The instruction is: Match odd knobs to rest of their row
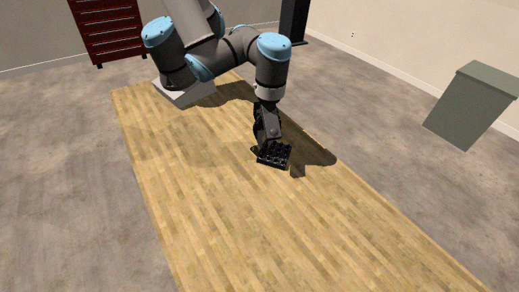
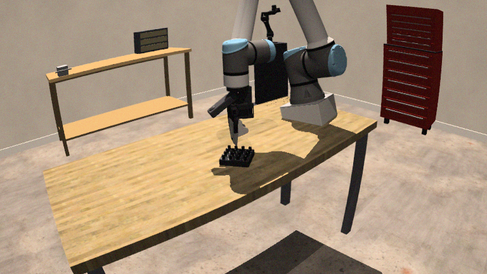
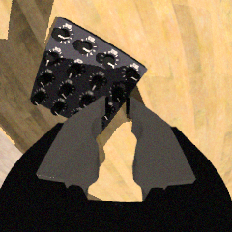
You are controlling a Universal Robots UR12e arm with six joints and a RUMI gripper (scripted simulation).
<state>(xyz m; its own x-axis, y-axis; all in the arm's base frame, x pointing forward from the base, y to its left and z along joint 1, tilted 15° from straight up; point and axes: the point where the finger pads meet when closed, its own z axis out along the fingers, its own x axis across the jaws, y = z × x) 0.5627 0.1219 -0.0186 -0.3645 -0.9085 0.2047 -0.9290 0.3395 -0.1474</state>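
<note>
Currently, the knob box lies under the gripper's narrow gap

You have a black knob box [image 1: 270,163] [image 2: 234,163] [image 3: 72,51] at eleven o'clock from the gripper [image 1: 263,143] [image 2: 234,144] [image 3: 117,98] in the wrist view, set askew. Its pale marks ring dark knobs; the far row catches light, while shadow dulls the others, leaving several pointers unreadable to you. From the box in the top view, the table [image 1: 237,215] [image 2: 143,184] [image 3: 193,43] stretches widely toward six o'clock; its nearer long edge runs at three. Your arm [image 1: 272,74] [image 2: 234,65] points its wrist downward, fingers slightly parted, gripping nothing visible.
</note>
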